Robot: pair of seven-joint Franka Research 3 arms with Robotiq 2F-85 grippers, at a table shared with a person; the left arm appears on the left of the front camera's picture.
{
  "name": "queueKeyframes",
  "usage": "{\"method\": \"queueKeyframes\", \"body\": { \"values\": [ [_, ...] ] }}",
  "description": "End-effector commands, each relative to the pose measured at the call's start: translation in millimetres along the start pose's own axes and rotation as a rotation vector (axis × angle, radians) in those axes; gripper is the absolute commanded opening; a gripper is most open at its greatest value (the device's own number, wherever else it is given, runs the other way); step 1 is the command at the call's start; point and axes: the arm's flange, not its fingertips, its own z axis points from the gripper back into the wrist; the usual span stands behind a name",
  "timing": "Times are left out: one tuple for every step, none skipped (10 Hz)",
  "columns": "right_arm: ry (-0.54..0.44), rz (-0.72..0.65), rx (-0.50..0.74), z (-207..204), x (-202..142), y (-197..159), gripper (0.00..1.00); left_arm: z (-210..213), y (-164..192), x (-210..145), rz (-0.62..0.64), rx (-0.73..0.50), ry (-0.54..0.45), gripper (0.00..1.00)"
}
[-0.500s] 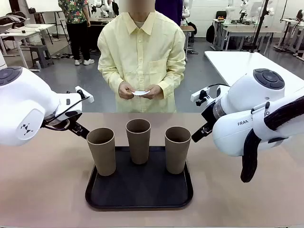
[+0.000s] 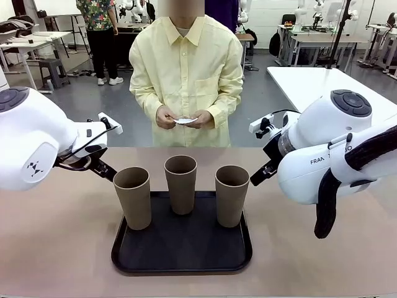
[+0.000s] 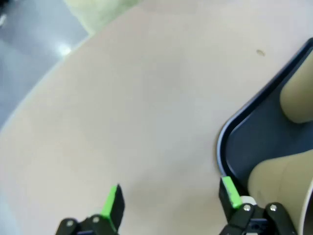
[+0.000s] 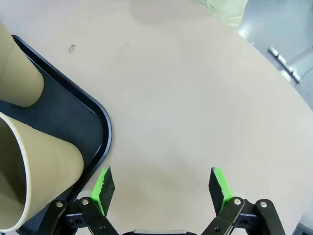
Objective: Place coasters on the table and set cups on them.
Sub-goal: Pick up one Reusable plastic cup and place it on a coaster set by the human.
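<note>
Judging the cups light and stiff, I'd pinch each mid-wall; the person at the far side holds the flimsy coasters. Left gripper and right gripper: jaws spread, empty.

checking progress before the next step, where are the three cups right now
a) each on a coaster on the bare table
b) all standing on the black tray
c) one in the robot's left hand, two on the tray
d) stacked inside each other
B: the cups stand upright side by side on the black tray. The white coasters are held by the person, and the left hand is open and empty.
</note>
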Motion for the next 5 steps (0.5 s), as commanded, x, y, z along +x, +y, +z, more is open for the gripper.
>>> {"method": "queueKeyframes", "body": {
  "values": [
    [0.0, 0.0, 0.0, 0.0, 0.0, 0.1, 1.0, 0.0, 0.0, 0.0, 0.0, 0.0, 0.0, 1.0],
    [0.0, 0.0, 0.0, 0.0, 0.0, 0.1, 1.0, 0.0, 0.0, 0.0, 0.0, 0.0, 0.0, 1.0],
    [0.0, 0.0, 0.0, 0.0, 0.0, 0.1, 1.0, 0.0, 0.0, 0.0, 0.0, 0.0, 0.0, 1.0],
    [0.0, 0.0, 0.0, 0.0, 0.0, 0.1, 1.0, 0.0, 0.0, 0.0, 0.0, 0.0, 0.0, 1.0],
    [0.0, 0.0, 0.0, 0.0, 0.0, 0.1, 1.0, 0.0, 0.0, 0.0, 0.0, 0.0, 0.0, 1.0]
  ]
}}
